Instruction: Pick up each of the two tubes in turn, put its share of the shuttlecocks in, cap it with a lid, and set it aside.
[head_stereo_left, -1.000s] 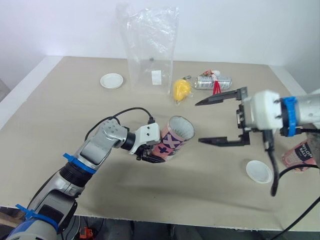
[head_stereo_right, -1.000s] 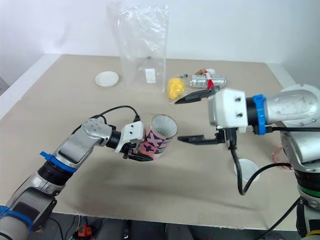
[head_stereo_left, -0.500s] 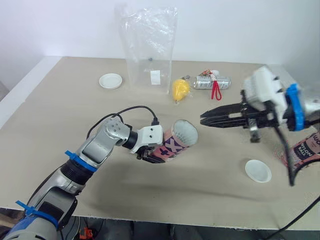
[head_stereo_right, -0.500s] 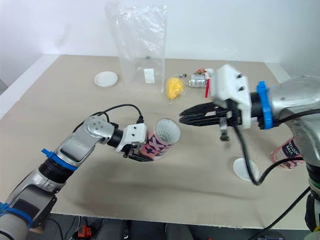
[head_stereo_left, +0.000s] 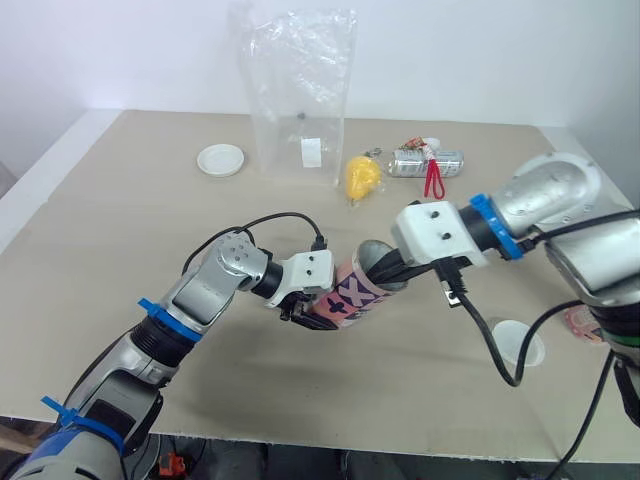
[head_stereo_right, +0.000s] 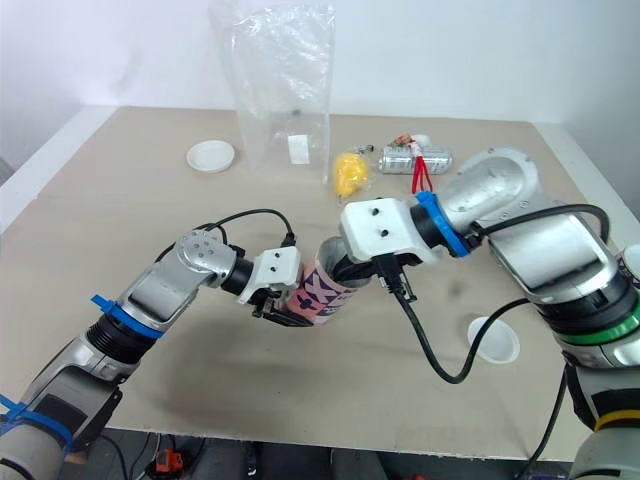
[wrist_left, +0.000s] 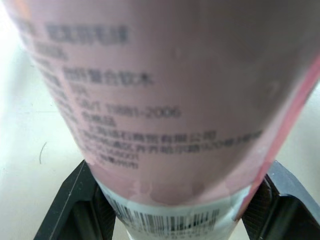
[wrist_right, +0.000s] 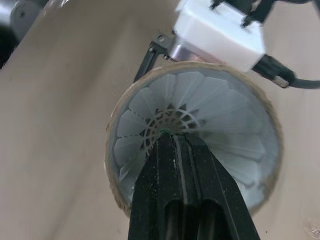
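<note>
A pink printed tube (head_stereo_left: 348, 297) is held tilted over the table, its open mouth turned toward my right arm. My left gripper (head_stereo_left: 303, 311) is shut on the tube's lower end; its black fingers (wrist_left: 75, 202) flank the tube (wrist_left: 165, 100) in the left wrist view. My right gripper (head_stereo_left: 381, 274) is shut, and its joined fingertips (wrist_right: 165, 136) reach into the tube mouth, resting against the white feathers of a shuttlecock (wrist_right: 205, 102) seated inside. A second pink tube (head_stereo_left: 580, 323) lies at the table's right edge, mostly hidden behind my right arm.
One white lid (head_stereo_left: 221, 160) lies at the back left and another white lid (head_stereo_left: 520, 343) at the front right under the right arm's cable. A clear plastic bag (head_stereo_left: 300, 90) stands at the back, beside a yellow object (head_stereo_left: 362, 177) and a silver can (head_stereo_left: 426, 162).
My right gripper went from wide open to shut and moved left, pushing its tips into the tube mouth. The left arm tilted the tube further toward the right.
</note>
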